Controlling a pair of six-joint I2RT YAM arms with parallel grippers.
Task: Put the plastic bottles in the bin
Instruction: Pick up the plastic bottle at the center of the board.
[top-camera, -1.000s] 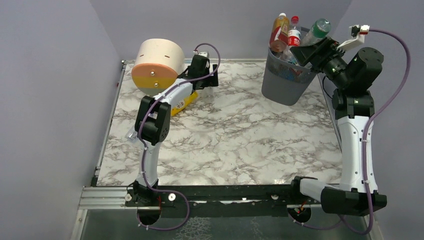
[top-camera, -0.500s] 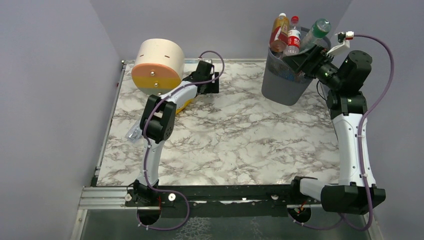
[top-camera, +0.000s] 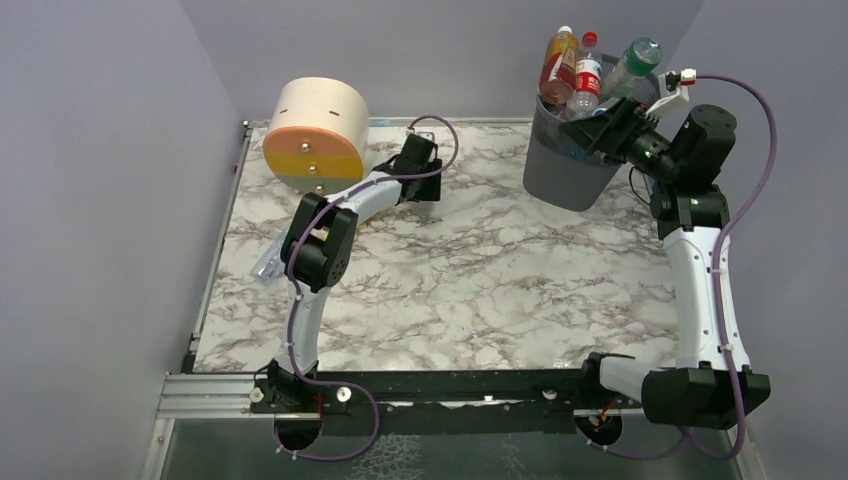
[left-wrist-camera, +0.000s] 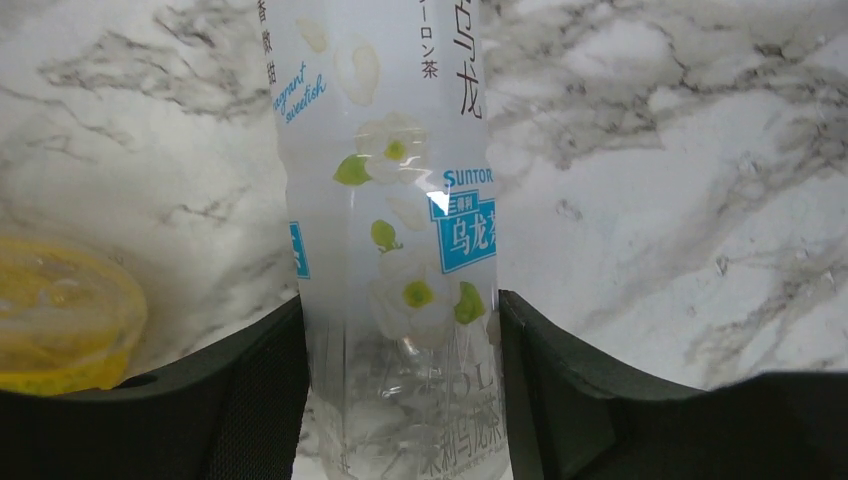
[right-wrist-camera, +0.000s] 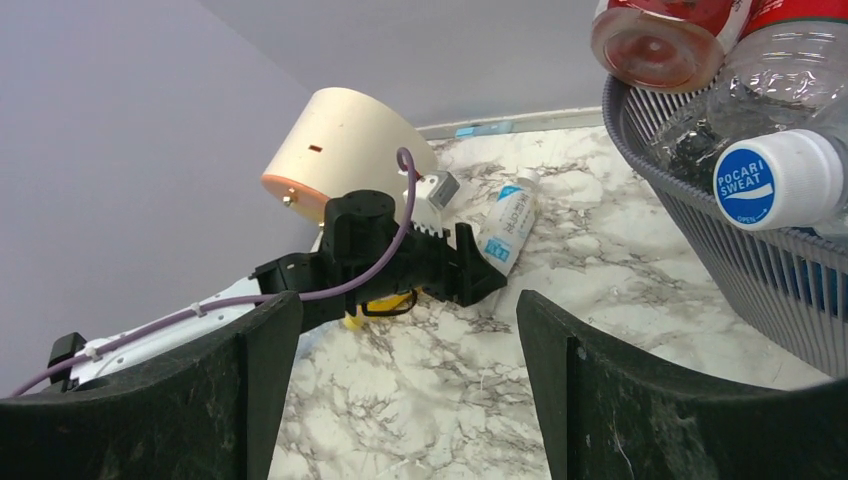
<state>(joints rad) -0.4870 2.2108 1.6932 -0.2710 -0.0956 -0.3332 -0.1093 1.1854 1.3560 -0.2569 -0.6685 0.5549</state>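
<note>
Our right claw (right-wrist-camera: 400, 300), jaws apart and empty, hangs above the marble tabletop (top-camera: 480, 270) just beside the grey mesh bin (top-camera: 560, 180), which stands at the far right corner with several bottles (top-camera: 588, 75) poking above its rim. We see the left claw (left-wrist-camera: 400, 345) clamped on a clear, white-labelled bottle (left-wrist-camera: 392, 200) lying near the tabletop's far edge, a yellow bottle (left-wrist-camera: 60, 320) just beside it.

Left gripper (left-wrist-camera: 400, 335) moved down and forward, jaws closed onto bottle (left-wrist-camera: 395, 200), right gripper (top-camera: 595, 120) lowered to bin (top-camera: 560, 185) rim.
</note>
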